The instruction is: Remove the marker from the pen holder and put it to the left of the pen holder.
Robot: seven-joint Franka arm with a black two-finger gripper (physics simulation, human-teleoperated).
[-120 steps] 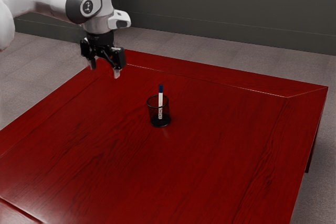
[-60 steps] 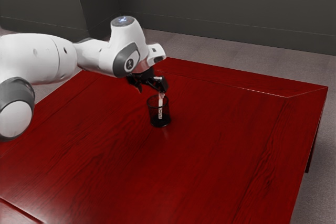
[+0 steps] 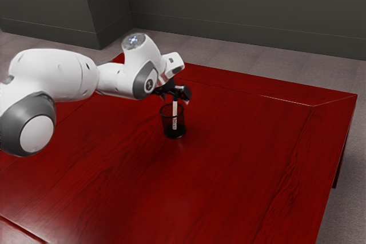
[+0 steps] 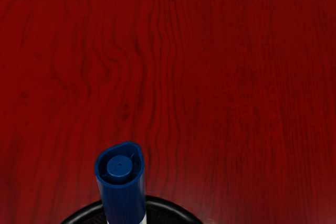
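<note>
The black gripper [image 3: 174,96] is open just above the pen holder, its fingers apart on either side of the marker's top. The marker [image 3: 175,116] stands nearly upright in the holder, white body below and dark blue cap up at the gripper. Black and round, the pen holder [image 3: 174,132] rests on the table. From the wrist view, the blue-capped marker [image 4: 123,198] rises close under my hand, over the holder's dark rim [image 4: 173,206]. The holder's lower part is hidden there.
The red wooden table [image 3: 240,164] spreads around the holder, with its far edge beyond the gripper. My white arm reaches over the table from the exterior view's left. A dark wall [image 3: 246,10] stands behind, past the grey floor.
My hand has come from the exterior view's upper left down to the marker's top; over the last half second it moved slightly toward that view's right. Marker and holder have stayed put.
</note>
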